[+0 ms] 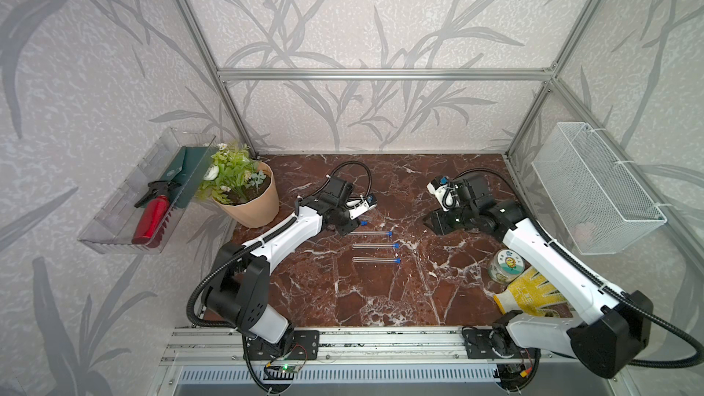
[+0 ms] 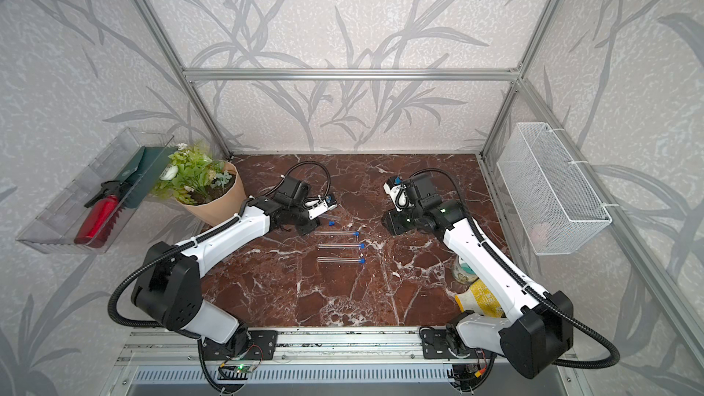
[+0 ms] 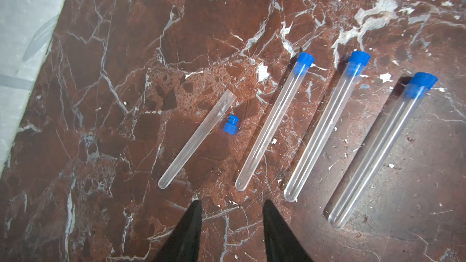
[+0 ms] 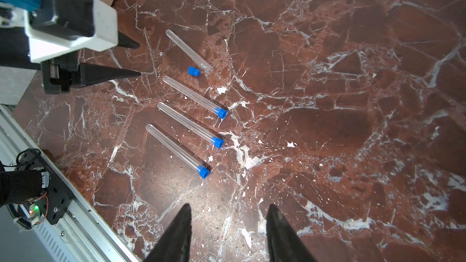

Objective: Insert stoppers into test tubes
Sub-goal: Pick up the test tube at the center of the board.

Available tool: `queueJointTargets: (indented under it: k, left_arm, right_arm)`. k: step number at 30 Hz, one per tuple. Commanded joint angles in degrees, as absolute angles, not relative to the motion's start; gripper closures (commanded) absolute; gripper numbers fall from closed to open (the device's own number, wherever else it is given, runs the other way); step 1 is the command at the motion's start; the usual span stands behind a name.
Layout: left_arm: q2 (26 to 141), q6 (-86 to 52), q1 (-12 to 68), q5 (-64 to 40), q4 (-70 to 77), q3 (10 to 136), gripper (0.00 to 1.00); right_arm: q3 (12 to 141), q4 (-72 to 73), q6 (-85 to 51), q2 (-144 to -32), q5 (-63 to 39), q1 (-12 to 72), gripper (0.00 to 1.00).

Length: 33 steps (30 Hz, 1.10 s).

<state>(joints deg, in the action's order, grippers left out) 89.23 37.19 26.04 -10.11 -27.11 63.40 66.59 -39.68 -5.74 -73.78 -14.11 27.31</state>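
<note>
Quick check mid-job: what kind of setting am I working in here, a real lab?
Probably a staged robot test cell, not a lab: an aluminium frame lined with leaf-print wallpaper, a marble-look tabletop, and household props such as a potted plant and wire basket.

Four tubes lie on the bench: three plugged, one open tube. Four blue stoppers: three seated, one loose stopper beside the open tube. Two arms. One potted plant, one jar, one glove, one wire basket, one clear tray, one red bottle.
</note>
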Motion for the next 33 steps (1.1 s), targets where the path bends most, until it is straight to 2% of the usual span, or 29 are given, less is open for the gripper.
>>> queueJointTargets:
  k: [1, 8, 12, 17, 33]
  left_arm:
    - [90.1, 37.3, 25.0, -9.2, -26.1, 65.3, 0.57]
    - [97.5, 44.9, 21.4, -11.6, -32.8, 73.1, 0.59]
    - [101.6, 56.1, 19.7, -17.5, -39.2, 77.6, 0.58]
    - [107.5, 66.8, 18.3, -19.1, -43.4, 83.6, 0.57]
    - [121.7, 71.4, 17.1, -19.6, -45.3, 94.5, 0.55]
  right_arm:
    - [68.6, -38.3, -3.3, -75.5, -15.5, 27.9, 0.52]
    - [69.5, -37.4, -1.5, -78.9, -16.8, 28.2, 0.52]
    - [70.6, -37.8, -0.7, -80.8, -17.8, 28.4, 0.52]
    - [71.8, -38.7, 0.0, -82.5, -18.6, 28.4, 0.52]
    - [72.7, -40.5, -0.2, -84.9, -18.6, 28.4, 0.52]
